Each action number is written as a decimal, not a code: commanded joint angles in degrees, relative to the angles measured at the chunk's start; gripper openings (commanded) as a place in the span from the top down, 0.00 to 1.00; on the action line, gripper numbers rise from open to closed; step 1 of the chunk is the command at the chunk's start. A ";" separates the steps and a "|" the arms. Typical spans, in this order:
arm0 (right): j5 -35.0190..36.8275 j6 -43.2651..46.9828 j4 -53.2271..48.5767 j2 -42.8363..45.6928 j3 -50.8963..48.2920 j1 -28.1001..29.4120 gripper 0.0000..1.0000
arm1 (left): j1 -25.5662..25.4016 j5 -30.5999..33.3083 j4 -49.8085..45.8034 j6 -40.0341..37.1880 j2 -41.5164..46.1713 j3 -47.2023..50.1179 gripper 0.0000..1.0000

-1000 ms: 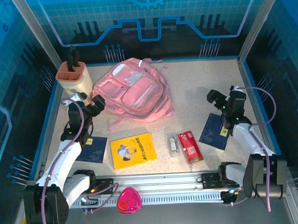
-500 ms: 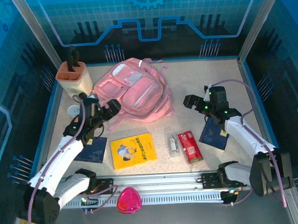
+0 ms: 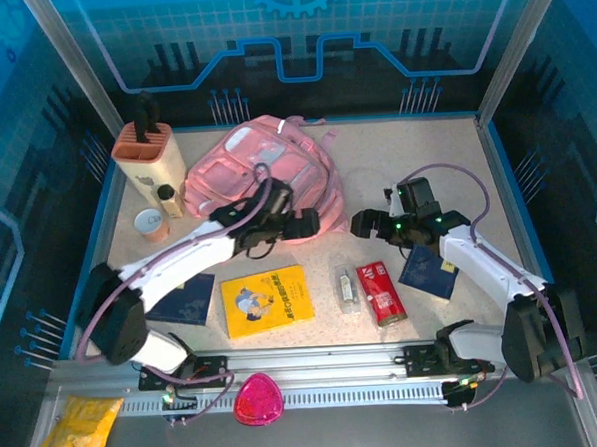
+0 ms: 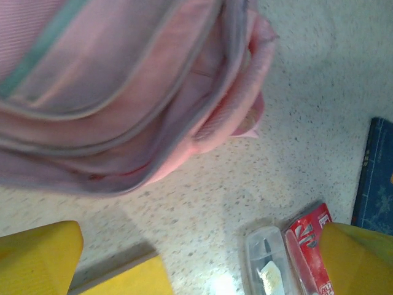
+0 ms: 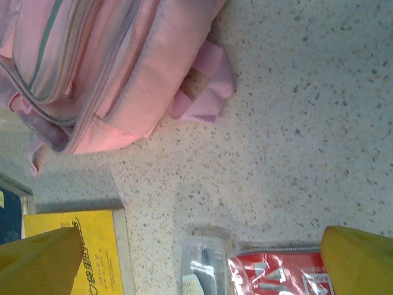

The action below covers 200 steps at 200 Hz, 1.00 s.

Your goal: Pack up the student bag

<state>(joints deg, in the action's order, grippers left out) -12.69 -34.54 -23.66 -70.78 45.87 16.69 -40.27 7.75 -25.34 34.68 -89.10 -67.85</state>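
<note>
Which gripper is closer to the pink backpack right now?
Left. The left gripper hangs at the near edge of the student bag, fingers open. The right gripper sits off the bag's right side with a visible gap between them, also open.

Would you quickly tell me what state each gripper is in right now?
Left gripper: open, holding nothing.
Right gripper: open, holding nothing.
</note>
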 commanded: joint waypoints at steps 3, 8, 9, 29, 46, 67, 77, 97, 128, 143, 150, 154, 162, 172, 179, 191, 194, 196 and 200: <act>-1.07 -0.56 -4.45 2.04 1.86 -0.99 0.00 | -2.00 1.83 -4.38 -5.71 -8.78 -9.65 0.03; -1.30 -0.65 -4.96 2.06 2.01 -1.48 0.00 | -2.18 1.79 -4.84 -6.09 -10.83 -11.66 0.04; -1.34 -0.68 -5.07 2.10 2.02 -1.57 0.00 | -2.27 1.72 -4.91 -6.19 -11.27 -12.02 0.05; -1.46 -0.46 -7.06 2.47 2.67 -2.96 0.00 | -2.54 2.66 -7.07 -8.38 -18.67 -19.44 0.09; -1.92 -0.01 -8.01 3.22 2.98 -4.40 0.00 | -2.55 4.80 -8.80 -9.97 -23.49 -24.69 0.12; -2.56 0.27 -8.10 4.52 2.83 -6.13 0.00 | -2.52 6.27 -10.85 -11.62 -29.12 -31.10 0.17; -2.83 0.03 -7.90 5.11 2.67 -6.96 0.00 | -2.54 6.93 -12.15 -12.45 -31.89 -34.53 0.18; -4.13 -0.41 -7.03 6.32 2.32 -8.16 0.00 | -2.46 9.17 -14.74 -12.60 -36.92 -40.47 0.22; -4.37 -0.28 -6.82 7.66 2.45 -9.20 0.00 | -2.22 9.92 -16.52 -13.11 -43.29 -47.53 0.29; -4.28 -0.04 -6.84 8.25 2.49 -9.57 0.00 | -1.97 10.05 -18.51 -12.54 -46.17 -51.35 0.36; -4.06 0.07 -6.99 8.46 2.56 -9.66 0.01 | -1.94 10.12 -18.89 -12.74 -47.33 -52.42 0.40; -4.01 0.13 -6.94 8.66 2.43 -9.82 0.00 | -2.00 10.17 -18.95 -12.89 -47.74 -52.90 0.43; -3.78 0.26 -6.97 8.95 2.30 -9.87 0.00 | -2.00 10.16 -18.96 -13.11 -48.45 -53.49 0.49; -3.66 0.35 -6.95 9.32 2.13 -9.96 0.00 | -1.96 9.90 -18.45 -13.36 -48.84 -53.52 0.57; -3.57 0.28 -6.99 9.58 2.03 -10.11 0.00 | -1.97 9.59 -17.98 -13.66 -48.97 -53.44 0.62; -3.43 0.18 -6.93 9.93 1.92 -10.09 0.00 | -1.95 9.04 -17.07 -14.39 -49.08 -52.67 0.69; -3.43 0.11 -6.90 10.03 1.94 -10.10 0.00 | -1.93 9.02 -16.84 -14.63 -49.07 -52.42 0.71; -3.38 0.10 -6.85 10.04 1.95 -10.10 0.00 | -1.96 8.97 -16.67 -14.77 -49.06 -52.26 0.72; -3.37 0.03 -6.84 10.21 1.85 -10.06 0.00 | -1.93 8.85 -16.38 -15.06 -49.07 -51.95 0.75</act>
<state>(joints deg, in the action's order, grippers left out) -15.66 -34.70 -29.80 -62.15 47.20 7.35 -42.26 17.19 -41.56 21.52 -136.84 -119.52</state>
